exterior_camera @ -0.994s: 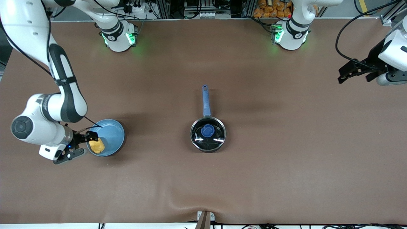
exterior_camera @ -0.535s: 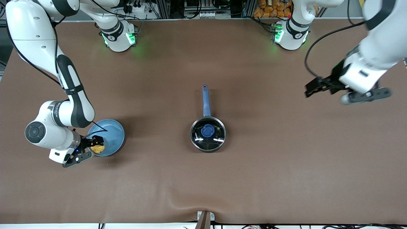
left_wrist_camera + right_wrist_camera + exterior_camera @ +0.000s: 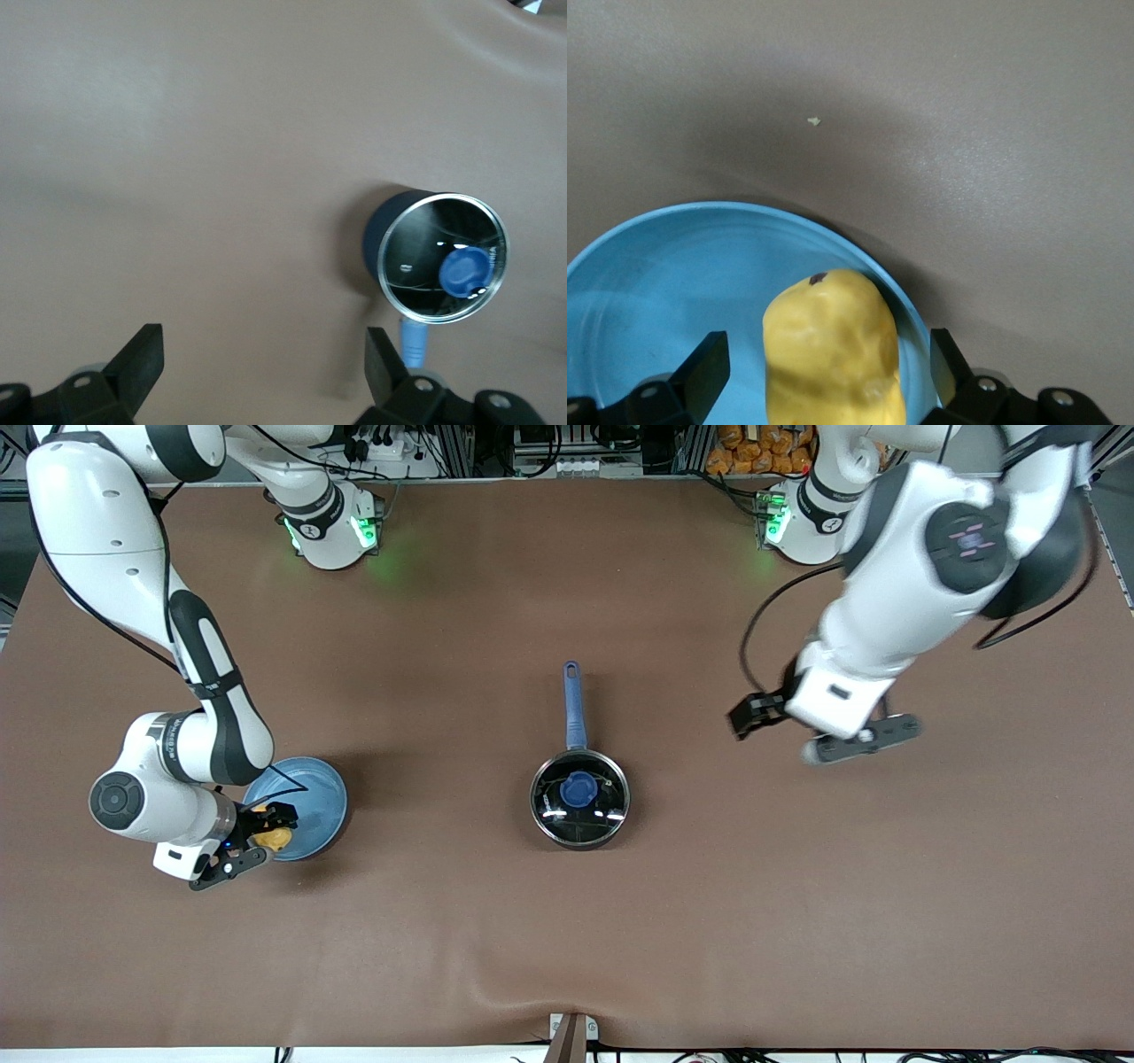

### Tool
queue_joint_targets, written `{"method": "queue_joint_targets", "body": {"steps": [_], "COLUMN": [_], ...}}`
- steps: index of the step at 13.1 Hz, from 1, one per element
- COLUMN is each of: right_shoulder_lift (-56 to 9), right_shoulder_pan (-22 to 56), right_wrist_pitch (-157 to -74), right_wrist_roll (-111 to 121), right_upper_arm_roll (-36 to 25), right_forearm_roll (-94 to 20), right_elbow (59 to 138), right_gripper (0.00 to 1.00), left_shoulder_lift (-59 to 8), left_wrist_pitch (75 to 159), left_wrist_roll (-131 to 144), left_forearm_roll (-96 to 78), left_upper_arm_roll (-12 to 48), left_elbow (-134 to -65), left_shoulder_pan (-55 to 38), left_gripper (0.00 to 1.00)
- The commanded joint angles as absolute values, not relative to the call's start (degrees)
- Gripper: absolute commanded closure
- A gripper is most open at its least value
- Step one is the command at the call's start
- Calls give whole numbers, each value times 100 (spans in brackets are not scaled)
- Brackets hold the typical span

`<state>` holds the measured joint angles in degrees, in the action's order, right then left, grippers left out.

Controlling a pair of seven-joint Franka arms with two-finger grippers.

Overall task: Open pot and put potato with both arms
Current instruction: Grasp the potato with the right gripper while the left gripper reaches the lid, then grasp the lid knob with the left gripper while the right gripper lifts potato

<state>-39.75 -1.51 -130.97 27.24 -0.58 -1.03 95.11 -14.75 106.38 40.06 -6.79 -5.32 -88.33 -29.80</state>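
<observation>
- Front view: the small black saucepan is shut under its blue-knobbed glass lid; the released left gripper hovers over bare table beside it.
- The lumpy yellow potato lies on the light-blue plate, unlifted, between the released right gripper's fingers.

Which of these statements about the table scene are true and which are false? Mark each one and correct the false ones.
1. The glass lid is on the pot. True.
2. The potato lies inside the pot. False: it lies on the blue plate, toward the right arm's end of the table.
3. The right tool is open, one finger on each side of the potato. True.
4. The left tool grips the lid's knob. False: it is open, over bare table toward the left arm's end.
5. The pot's handle points toward the robots' bases. True.
</observation>
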Motion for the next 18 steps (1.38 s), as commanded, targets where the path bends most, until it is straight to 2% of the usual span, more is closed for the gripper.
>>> {"method": "queue_joint_targets", "body": {"steps": [1,2,5,7,8,11,15,18], "right_shoulder_lift": [-4017,-4017,-4008,-3999,-3990,-3938,-3710,-3481], "right_shoulder_pan": [-202,-211,-211,-220,-220,-202,-158,-45], "right_wrist_pitch": [-13140,-13140,-13140,-13140,-13131,-13096,-13035,-12246], "right_wrist_roll": [2865,2865,2865,2865,2865,2857,2848,2104], "right_upper_arm_roll": [-26,-26,-26,-26,-26,-26,-26,0], "right_forearm_roll": [-176,-176,-176,-176,-167,-167,-176,-176], "right_elbow": [9448,9448,9439,9431,9431,9387,9255,9054], "right_gripper": [0,7,49,68,74,79,79,79], "left_shoulder_lift": [-2055,-2161,-2521,-2820,-2934,-3330,-3937,-4086], "left_wrist_pitch": [10809,11037,11634,12152,12381,12866,12876,12998], "left_wrist_roll": [4551,4709,5114,5526,5763,6362,6644,6645], "left_forearm_roll": [-729,-721,-703,-607,-476,-28,202,220], "left_upper_arm_roll": [-589,-589,-606,-633,-633,-633,-650,-650], "left_elbow": [-8262,-8262,-8253,-8244,-8244,-8183,-7779,-7778], "left_shoulder_pan": [-3295,-3426,-3743,-3989,-4060,-4332,-4561,-4649], "left_gripper": [0,0,0,0,0,0,0,0]}}
